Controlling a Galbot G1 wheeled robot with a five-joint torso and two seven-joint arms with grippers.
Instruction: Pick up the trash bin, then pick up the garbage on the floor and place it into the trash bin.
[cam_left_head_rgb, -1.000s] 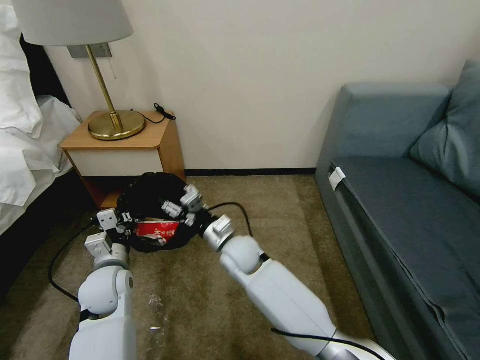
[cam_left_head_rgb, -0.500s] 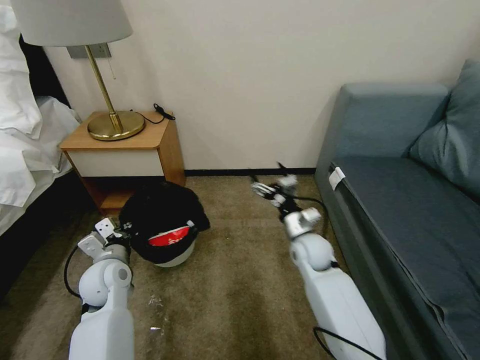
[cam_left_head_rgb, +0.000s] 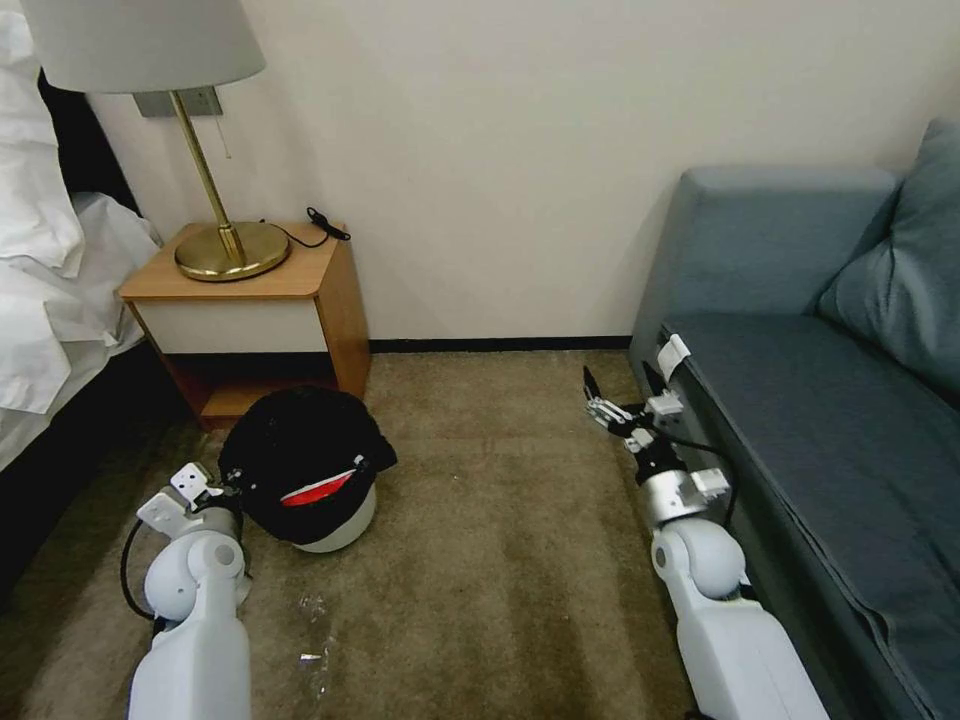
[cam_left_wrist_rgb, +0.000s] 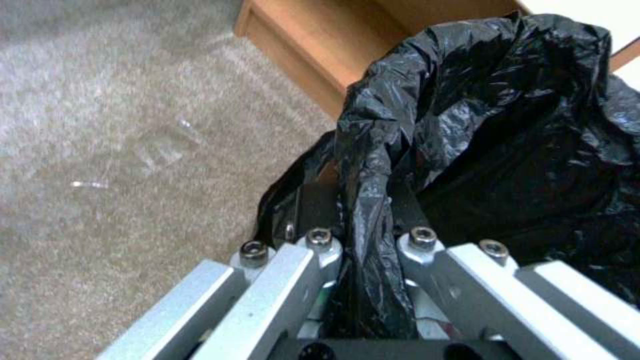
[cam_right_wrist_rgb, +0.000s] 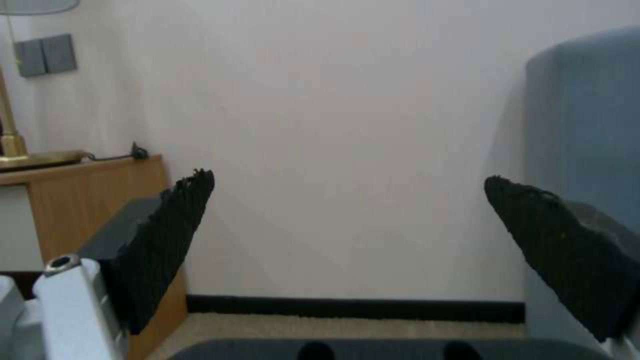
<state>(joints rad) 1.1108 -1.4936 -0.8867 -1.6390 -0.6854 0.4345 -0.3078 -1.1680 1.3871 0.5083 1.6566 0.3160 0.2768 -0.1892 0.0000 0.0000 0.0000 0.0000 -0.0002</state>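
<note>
Left gripper (cam_left_wrist_rgb: 363, 235) clamped on the black bag at the rim of the trash bin (cam_left_head_rgb: 305, 480), low over the carpet (cam_left_head_rgb: 500, 560) before the nightstand (cam_left_head_rgb: 250, 290) (red-and-white packet (cam_left_head_rgb: 315, 490) inside). Right gripper (cam_left_head_rgb: 622, 382) spread wide, beside the sofa (cam_left_head_rgb: 800, 400), well apart from the bin

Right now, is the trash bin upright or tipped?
Upright: the trash bin is about level, mouth facing up, red packet showing inside.
</note>
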